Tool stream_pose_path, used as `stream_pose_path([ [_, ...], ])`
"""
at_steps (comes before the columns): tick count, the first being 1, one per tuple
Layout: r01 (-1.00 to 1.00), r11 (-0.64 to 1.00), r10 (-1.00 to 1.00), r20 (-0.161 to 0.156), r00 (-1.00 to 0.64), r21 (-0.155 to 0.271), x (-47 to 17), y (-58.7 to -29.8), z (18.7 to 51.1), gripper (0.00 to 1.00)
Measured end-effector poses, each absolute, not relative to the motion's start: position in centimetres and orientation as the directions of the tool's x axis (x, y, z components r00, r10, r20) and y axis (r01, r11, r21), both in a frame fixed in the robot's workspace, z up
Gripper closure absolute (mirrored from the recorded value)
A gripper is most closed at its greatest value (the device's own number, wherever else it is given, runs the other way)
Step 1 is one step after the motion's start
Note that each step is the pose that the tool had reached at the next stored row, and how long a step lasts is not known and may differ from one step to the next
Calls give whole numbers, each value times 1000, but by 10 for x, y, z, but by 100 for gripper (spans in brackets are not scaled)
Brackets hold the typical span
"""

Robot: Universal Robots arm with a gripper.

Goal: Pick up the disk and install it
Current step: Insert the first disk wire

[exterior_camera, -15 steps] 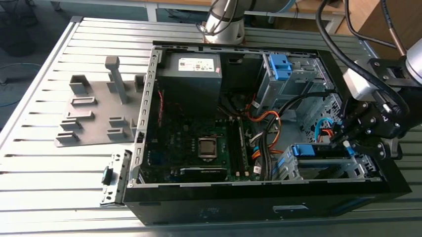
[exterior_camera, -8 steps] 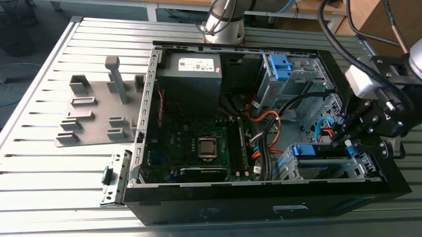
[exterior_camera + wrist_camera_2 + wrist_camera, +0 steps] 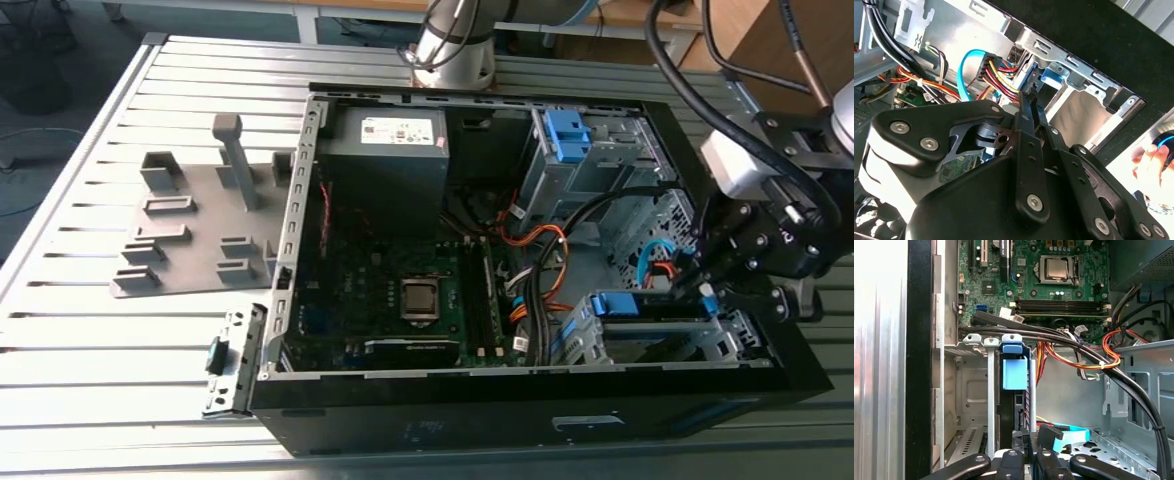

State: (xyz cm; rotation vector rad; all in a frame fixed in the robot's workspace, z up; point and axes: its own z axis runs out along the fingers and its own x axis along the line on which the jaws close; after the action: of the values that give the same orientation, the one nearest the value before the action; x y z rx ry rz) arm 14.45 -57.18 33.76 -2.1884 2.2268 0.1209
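Well, the gripper (image 3: 703, 290) hangs over the silver drive cage (image 3: 731, 326) at the corner of the open computer case (image 3: 441, 430) on the exterior view's right. Its fingers (image 3: 1026, 120) are drawn narrow, almost together, most likely closed on something thin. The disk (image 3: 1018, 410) stands edge-on in the cage slot, blue bracket (image 3: 1014, 371) on top, between the cage's rails. In the first wrist view the fingertips sit just beside its near end; I cannot tell if they touch. Black cables (image 3: 1074, 342) cross nearby.
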Motion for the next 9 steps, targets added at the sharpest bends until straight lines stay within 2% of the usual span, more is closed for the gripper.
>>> stream_pose_path([
  [9,-999,16,-998,-68,-19,43,145,-573,333,84],
])
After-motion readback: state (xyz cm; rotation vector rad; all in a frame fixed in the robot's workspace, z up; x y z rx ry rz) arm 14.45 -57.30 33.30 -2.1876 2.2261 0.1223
